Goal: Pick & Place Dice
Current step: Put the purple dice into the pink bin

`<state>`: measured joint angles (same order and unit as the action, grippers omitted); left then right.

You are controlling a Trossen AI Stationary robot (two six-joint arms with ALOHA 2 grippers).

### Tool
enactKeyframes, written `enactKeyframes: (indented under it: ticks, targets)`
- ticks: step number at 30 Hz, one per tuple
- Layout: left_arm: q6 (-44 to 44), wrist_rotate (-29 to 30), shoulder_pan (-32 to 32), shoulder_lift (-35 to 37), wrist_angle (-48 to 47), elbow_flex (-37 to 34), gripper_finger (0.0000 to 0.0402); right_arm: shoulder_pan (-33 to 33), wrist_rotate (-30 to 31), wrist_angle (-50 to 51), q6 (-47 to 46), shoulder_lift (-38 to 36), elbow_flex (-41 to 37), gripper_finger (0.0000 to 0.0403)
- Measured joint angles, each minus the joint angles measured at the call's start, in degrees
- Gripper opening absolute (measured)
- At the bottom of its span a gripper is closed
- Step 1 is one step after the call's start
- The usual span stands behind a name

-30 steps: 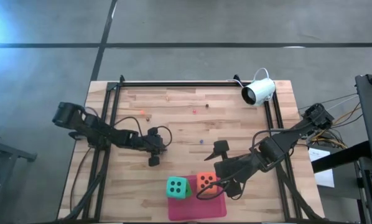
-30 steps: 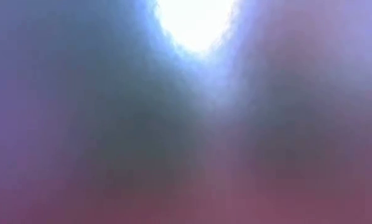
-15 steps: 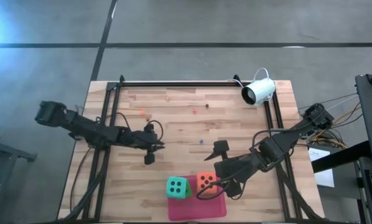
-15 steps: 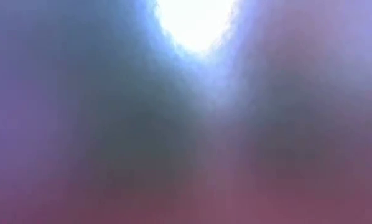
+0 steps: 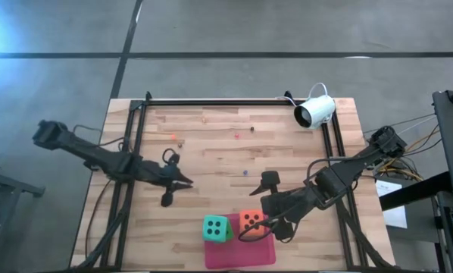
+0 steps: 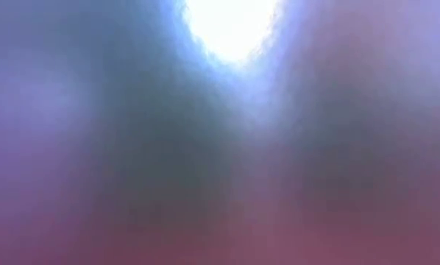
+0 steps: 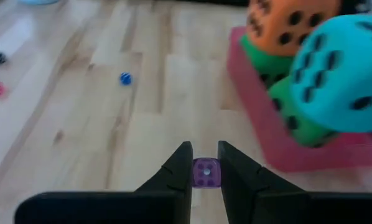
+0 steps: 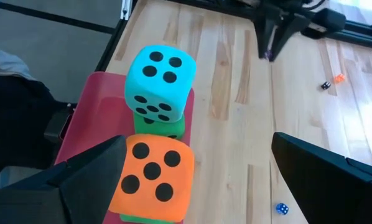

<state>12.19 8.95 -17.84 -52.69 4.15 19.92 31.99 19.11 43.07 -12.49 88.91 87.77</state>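
Listing from the front edge of the surface (image 5: pixel 211 144) outward, you have:

1. Pink mat (image 5: pixel 238 254), at the near edge. Two stacks of dice stand on it: teal die (image 5: pixel 217 227) on a green die (image 7: pixel 298 118), orange die (image 5: pixel 250 221) on a second green die (image 7: pixel 260 59).
2. Right hand (image 5: pixel 276 224), fingers spread wide, holding nothing, well above the orange die; the wrist view shows its fingers either side of that stack.
3. Left hand (image 5: pixel 182 180), mid-surface, well apart from the mat, fingers narrow and pinching a tiny purple die (image 7: pixel 206 172).
4. Scattered tiny dice further out, including a blue one (image 7: pixel 125 78).
5. White camera (image 5: pixel 315 111), far right corner.

Risks for you to weigh: the right hand sits high enough that a small sideways drift would not topple the orange stack. The purple die is gripped only at the fingertips; a jolt may let it slip. The low view is wholly blurred, so heights cannot be checked there.
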Motion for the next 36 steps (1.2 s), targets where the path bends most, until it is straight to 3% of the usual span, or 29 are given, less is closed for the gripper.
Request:
enactKeyframes:
  ticks: [7, 15, 27, 36]
  targets:
    - [-1.50, 0.79, -6.31, 0.53, -0.37, 3.76, 0.0056, 0.00, 0.00, -0.06, 0.02, 0.01, 0.00, 0.0400]
    - [-2.19, 6.54, -13.51, -2.38, -0.16, 10.91, 0.0056, 0.00, 0.03, -0.13, 0.08, -0.01, 0.00, 0.0400]
    - [-3.12, 7.54, -19.35, -19.90, -2.30, 27.32, 0.0057, 0.00, 0.39, -0.13, 0.50, 0.01, 0.00, 0.0400]
    - [-5.83, 5.69, -20.27, -31.82, -14.35, 43.95, 0.0057, 0.00, 0.42, -0.02, 0.94, 0.01, 0.00, 0.0400]
